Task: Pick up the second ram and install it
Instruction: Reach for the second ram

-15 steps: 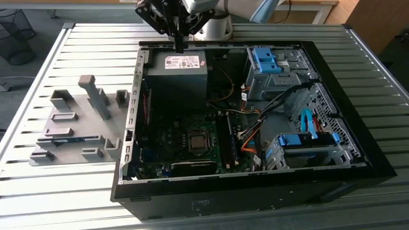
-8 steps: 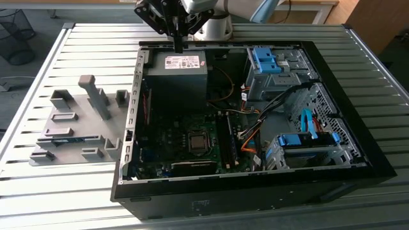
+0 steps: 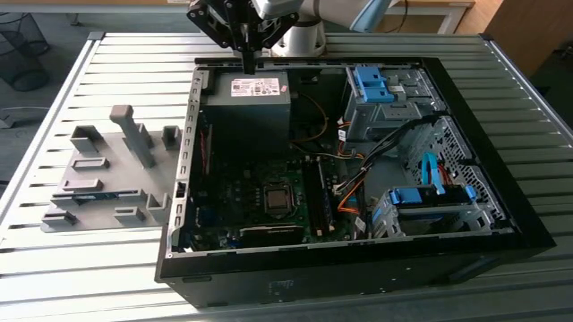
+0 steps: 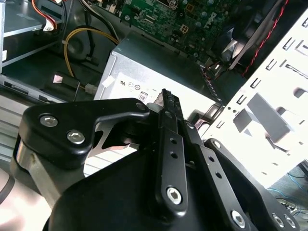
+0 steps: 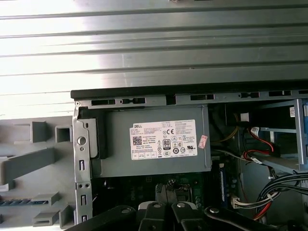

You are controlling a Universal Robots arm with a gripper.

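Hovering above one end of the open computer case, my gripper was clenched. Its fingers were pressed together, with nothing that I could see between them. My own black linkage blocked much of the second wrist view. Directly beneath the tips sat the grey power supply, its label facing up.

The second ram was well apart from me, outside the case toward the exterior view's left. It sat low in a slot of the grey fixture, and only a thin green-blue strip of it showed. In the first wrist view the second ram was cut off at the frame edge, and I could not make out its label.
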